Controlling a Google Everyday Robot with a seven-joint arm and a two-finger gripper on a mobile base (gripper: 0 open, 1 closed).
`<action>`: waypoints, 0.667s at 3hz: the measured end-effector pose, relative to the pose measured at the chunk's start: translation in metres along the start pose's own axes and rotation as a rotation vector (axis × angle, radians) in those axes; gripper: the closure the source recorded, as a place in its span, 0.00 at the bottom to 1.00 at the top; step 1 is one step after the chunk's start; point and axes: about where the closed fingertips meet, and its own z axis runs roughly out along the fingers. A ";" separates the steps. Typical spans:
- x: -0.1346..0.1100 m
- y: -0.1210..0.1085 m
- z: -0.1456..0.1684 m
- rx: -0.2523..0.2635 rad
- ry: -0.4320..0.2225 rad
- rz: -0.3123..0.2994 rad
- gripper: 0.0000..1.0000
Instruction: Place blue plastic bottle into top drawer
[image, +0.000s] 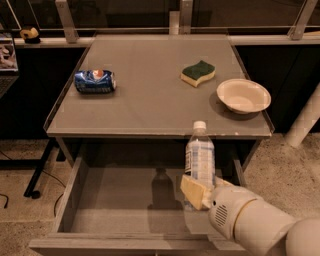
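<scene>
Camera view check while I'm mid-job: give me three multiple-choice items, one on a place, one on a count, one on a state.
1. Where is the blue plastic bottle?
A. on the floor
B. upright over the open top drawer
C. on a shelf

2. How many things sit on the table?
A. one
B. two
C. three

3. The end effector, at the drawer's right front, is:
A. shut on the bottle
B. open, holding nothing
C. resting on the table

Answers:
1 B: the bottle stands cap-up in the grip, over the drawer's grey bottom.
2 C: a soda can, a sponge and a bowl are on the table.
3 A: it clamps the bottle's lower part.
</scene>
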 end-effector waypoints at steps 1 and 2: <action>0.022 -0.013 -0.002 0.032 -0.005 0.064 1.00; 0.042 -0.025 -0.009 0.066 0.000 0.116 1.00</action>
